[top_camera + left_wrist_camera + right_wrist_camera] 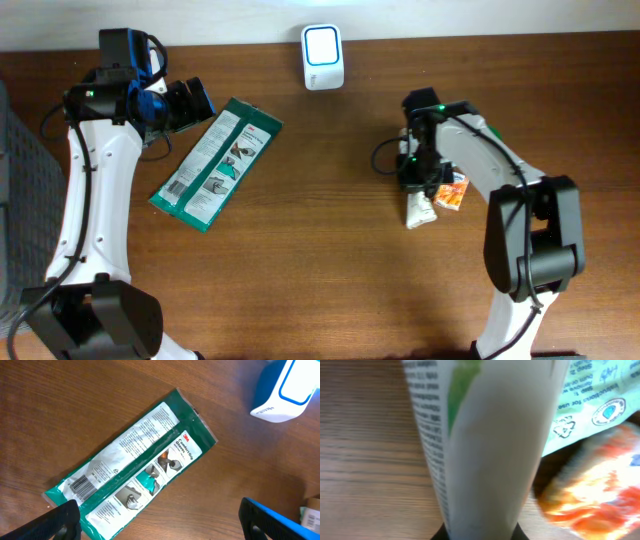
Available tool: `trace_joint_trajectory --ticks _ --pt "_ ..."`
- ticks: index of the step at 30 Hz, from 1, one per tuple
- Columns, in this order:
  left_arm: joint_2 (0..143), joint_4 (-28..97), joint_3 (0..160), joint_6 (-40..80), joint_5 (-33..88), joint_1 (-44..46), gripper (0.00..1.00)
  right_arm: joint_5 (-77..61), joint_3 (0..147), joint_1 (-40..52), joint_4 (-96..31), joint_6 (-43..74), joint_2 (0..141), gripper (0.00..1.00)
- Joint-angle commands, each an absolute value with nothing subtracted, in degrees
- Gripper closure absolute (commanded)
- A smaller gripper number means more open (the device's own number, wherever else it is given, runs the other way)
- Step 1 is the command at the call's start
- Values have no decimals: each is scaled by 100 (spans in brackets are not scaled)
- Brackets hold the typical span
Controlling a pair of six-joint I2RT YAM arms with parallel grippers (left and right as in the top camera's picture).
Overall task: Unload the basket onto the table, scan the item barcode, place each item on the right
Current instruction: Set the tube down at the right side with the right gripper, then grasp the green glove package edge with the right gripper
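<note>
Broadly, the brown wood-grain desk [330,250] carried some things well apart and several bunched close together at the right. A long, flat green packet [216,163] of glossy film lay diagonally at the left with its barcode face up. The left tool [159,510] hung over it with jaws spread wide, holding nothing. The boxy white scanner [322,57] with a blue-edged window stood at the far edge, facing the work area. Well to its right lay the white tube [419,211], smooth plastic with a green stripe and fine print. The right tool [418,183] was closed, apparently pinching the tube's narrow end, a sensible hold for turning its print toward the scanner. Just beside it sat a small, crinkly orange packet [453,192].
</note>
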State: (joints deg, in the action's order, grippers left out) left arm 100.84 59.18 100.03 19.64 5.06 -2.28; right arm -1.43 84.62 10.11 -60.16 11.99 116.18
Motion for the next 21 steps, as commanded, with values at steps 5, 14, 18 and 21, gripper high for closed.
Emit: trace_joint_trajectory --ticks 5,14,18,21 --pt "10112 5927 10005 1918 464 -242 1 -926 9002 648 -6600 585 11454 38" --pt "10112 5927 10005 1918 464 -242 1 -2209 9762 2517 -3518 2475 11804 40" --pt "10114 5927 10005 1918 467 -242 1 -2185 9762 3052 -1605 2923 12599 59" --pt "10112 5927 10005 1918 464 -242 1 -2043 9762 3291 -202 2877 13163 73"
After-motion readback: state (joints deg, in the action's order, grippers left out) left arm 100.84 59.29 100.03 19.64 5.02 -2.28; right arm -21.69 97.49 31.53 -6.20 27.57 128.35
